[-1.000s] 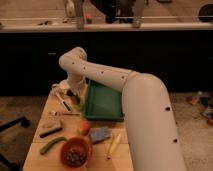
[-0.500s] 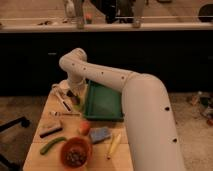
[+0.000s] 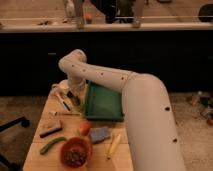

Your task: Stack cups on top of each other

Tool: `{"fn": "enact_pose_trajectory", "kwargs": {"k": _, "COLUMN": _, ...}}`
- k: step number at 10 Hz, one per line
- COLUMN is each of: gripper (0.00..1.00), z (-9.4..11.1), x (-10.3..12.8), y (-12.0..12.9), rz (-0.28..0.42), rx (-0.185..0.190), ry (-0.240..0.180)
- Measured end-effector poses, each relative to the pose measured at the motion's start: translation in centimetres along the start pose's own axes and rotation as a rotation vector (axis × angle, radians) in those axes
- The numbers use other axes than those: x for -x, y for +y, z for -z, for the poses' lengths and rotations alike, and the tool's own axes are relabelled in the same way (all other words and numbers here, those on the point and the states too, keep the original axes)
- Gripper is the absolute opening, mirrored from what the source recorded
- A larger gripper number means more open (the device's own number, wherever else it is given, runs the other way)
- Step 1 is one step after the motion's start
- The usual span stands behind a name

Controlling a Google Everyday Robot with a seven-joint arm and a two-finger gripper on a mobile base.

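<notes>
My gripper point(image 3: 73, 95) reaches down at the far left end of the wooden table point(image 3: 42, 150), just left of the green tray point(image 3: 102, 102). A small dark shape point(image 3: 75, 101) right under it may be the dark grey cup; I cannot tell whether the gripper touches it. A pale object point(image 3: 61, 88) stands just left of the gripper; I cannot tell whether it is the white mug or the light-green cup. The arm hides much of that corner.
On the near part of the table lie a reddish bowl with food point(image 3: 75, 152), a blue sponge point(image 3: 100, 134), an orange fruit point(image 3: 84, 127), a green cucumber point(image 3: 52, 145), a yellow item point(image 3: 113, 144), a black bar point(image 3: 50, 131) and white utensils point(image 3: 65, 105). A dark counter stands behind.
</notes>
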Motion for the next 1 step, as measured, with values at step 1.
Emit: {"fn": "enact_pose_trajectory", "kwargs": {"k": 1, "gripper": 0.2, "z": -0.29, "x": -0.15, "y": 0.26, "rz": 0.001, "rx": 0.007, "ry": 0.0}}
